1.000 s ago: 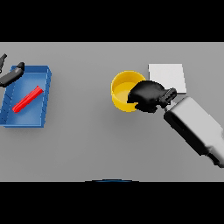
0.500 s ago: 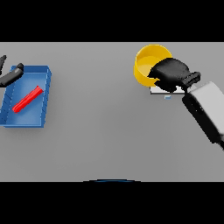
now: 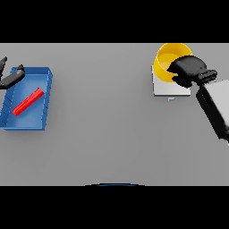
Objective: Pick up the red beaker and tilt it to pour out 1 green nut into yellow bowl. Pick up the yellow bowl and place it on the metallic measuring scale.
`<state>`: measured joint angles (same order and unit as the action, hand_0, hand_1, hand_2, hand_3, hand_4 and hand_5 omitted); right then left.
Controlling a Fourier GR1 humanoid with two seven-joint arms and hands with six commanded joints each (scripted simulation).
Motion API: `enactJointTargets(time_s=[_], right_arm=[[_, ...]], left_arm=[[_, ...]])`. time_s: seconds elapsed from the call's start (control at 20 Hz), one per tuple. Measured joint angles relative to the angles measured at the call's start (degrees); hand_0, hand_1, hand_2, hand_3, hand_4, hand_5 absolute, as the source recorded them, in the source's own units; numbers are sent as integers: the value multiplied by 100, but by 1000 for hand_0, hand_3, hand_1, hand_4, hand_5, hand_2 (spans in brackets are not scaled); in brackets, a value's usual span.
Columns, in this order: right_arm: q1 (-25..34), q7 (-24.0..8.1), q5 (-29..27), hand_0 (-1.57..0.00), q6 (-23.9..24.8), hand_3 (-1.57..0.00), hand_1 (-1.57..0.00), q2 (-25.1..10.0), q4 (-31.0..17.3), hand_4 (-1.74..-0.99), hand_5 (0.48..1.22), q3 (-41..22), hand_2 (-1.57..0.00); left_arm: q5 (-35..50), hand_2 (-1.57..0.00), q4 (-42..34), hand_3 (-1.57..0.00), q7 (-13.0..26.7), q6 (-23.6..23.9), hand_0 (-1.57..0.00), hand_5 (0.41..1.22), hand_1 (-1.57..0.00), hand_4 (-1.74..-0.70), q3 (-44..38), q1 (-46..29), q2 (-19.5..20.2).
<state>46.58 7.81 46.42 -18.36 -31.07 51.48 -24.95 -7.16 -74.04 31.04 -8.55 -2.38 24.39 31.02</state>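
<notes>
The right hand [image 3: 190, 71] grips the yellow bowl [image 3: 167, 62] over the scale [image 3: 167, 88], maybe touching it, while the left hand [image 3: 11, 78] rests open.

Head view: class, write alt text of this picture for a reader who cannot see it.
The robot's right hand grips the round yellow bowl over the pale square metallic scale at the grey table's far right. At far left, the left hand rests by a blue rectangular tray holding a red beaker lying flat.
</notes>
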Motion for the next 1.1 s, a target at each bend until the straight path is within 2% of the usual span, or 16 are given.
enactJointTargets(time_s=[0.15,0.25,0.55,0.6,0.65,0.7,0.75,0.8,0.9,1.0,1.1], right_arm=[[6,177,17,-1571,188,-1342,-1571,54,-375,-1741,1221,4,-1398],[68,188,-5,-1571,195,-1374,-1571,62,-624,-1741,1221,49,-1386],[139,141,-26,-1571,208,-1448,-1571,215,-954,-1741,1221,46,-1374],[104,206,-23,-1571,218,-1376,-1571,203,-973,-1741,1221,25,-1404],[90,231,-42,-1565,215,-1249,-1496,180,-971,-1741,1221,36,-1437],[102,189,-27,-1558,253,-1110,-1428,218,-1000,-1682,1221,27,-1343],[54,230,-42,-1471,190,-959,-1285,174,-963,-1632,1145,21,-1178],[29,122,-70,-1335,168,-816,-1125,179,-887,-1592,1074,36,-1007],[-16,67,-200,-946,69,-576,-811,186,-862,-1535,965,139,-708],[-17,-17,-298,-605,-54,-391,-556,248,-872,-1496,890,195,-470],[23,-69,-351,-387,-134,-258,-380,224,-850,-1476,847,247,-300]], left_arm=[[-82,1,146,1,-29,-4,1,804,1,-858,12,78,43],[-67,1,130,1,-81,5,1,809,1,-858,15,40,15],[16,1,-17,1,12,-81,1,783,1,-844,-14,-41,75],[26,1,-22,1,52,-81,1,780,1,-842,-22,-20,76],[26,1,-103,1,20,-83,1,779,1,-838,-4,-87,79],[-12,1,-31,1,19,-86,1,775,1,-836,14,-47,79],[-6,1,-32,1,35,-63,1,773,1,-837,5,-8,65],[-5,1,-19,1,30,-65,1,774,1,-836,31,-13,27],[7,1,-52,1,38,-53,1,768,1,-835,23,-21,22],[44,1,-45,1,60,-45,1,764,1,-840,-6,-22,6],[43,1,-3,1,42,-76,1,754,1,-831,-18,9,41]])
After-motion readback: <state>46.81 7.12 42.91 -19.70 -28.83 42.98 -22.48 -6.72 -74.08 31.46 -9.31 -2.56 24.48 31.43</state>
